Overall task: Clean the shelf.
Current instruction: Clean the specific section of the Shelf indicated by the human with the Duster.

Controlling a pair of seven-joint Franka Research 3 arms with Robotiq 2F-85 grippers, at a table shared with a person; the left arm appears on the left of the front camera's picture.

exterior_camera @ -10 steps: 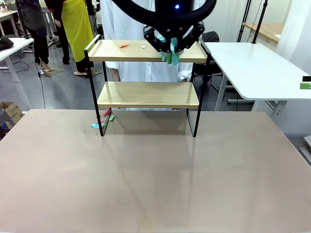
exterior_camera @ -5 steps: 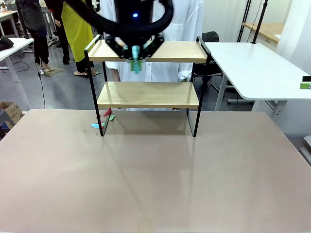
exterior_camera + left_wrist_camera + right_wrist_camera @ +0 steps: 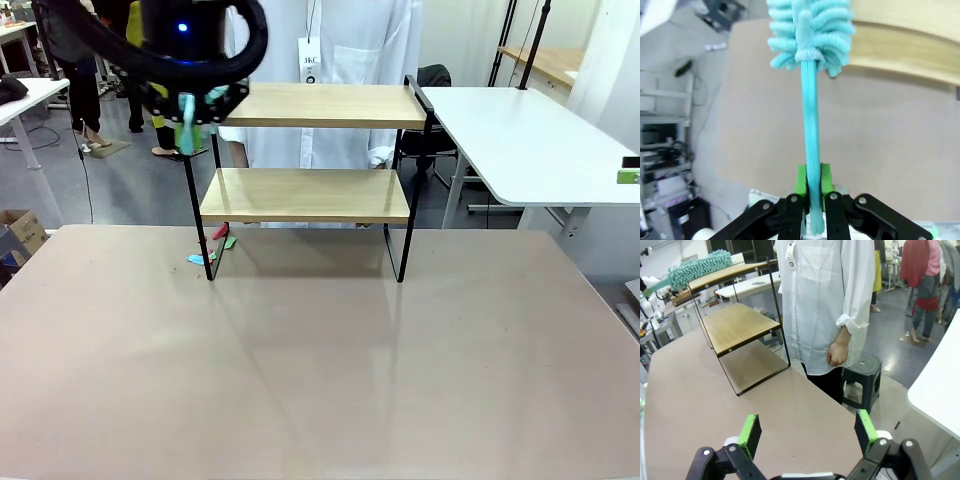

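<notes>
Front view bright, evenly lit; light diffuse, from overhead. Shelf (image 3: 305,195) cast soft shadow on tan tabletop (image 3: 320,400), just below and slightly toward camera. Tabletop carried dull sheen, faint pale streaks. White table (image 3: 520,140) nearly blown out. Left gripper (image 3: 187,102) and cables above it smeared by motion; small blue lamp glowed there. Left wrist view: duster (image 3: 809,90) close, head slightly soft; background pale, wooden boards bowed by wide lens. Right wrist view clear at centre, straight lines curved toward edges.
</notes>
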